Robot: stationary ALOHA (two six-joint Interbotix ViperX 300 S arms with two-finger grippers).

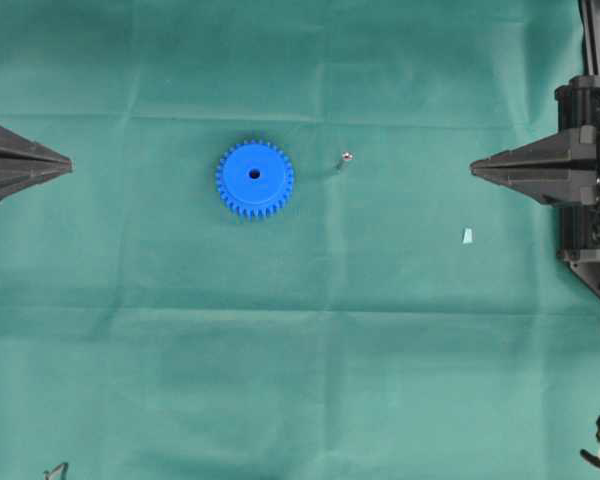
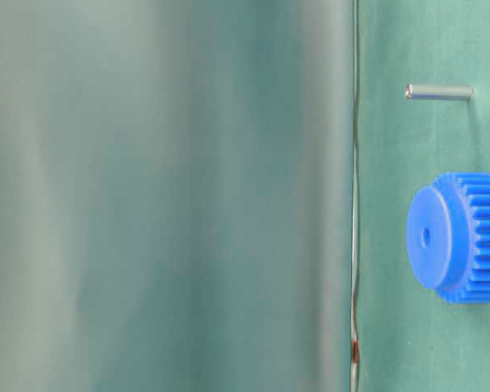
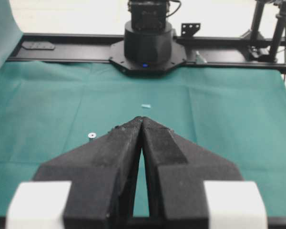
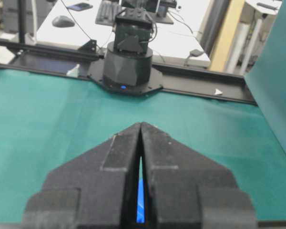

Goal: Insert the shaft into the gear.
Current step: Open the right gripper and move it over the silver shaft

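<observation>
The blue gear (image 1: 255, 178) lies flat on the green cloth, hub and centre hole facing up (image 2: 461, 237). To its right the small silver shaft (image 1: 345, 158) stands upright on end (image 2: 439, 92); in the left wrist view its top is the shaft (image 3: 91, 135), left of the fingers. My left gripper (image 1: 70, 163) sits at the left edge, shut and empty, its tips meeting (image 3: 142, 118). My right gripper (image 1: 472, 168) points at the shaft from the right, shut and empty (image 4: 140, 123). A sliver of the gear (image 4: 140, 202) shows through the slit between its fingers.
A small pale blue scrap (image 1: 468, 236) lies on the cloth below the right gripper, also the scrap (image 3: 146, 105) ahead of the left fingers. The opposite arm bases (image 3: 148, 43) (image 4: 128, 62) stand at the cloth's far ends. Open cloth surrounds gear and shaft.
</observation>
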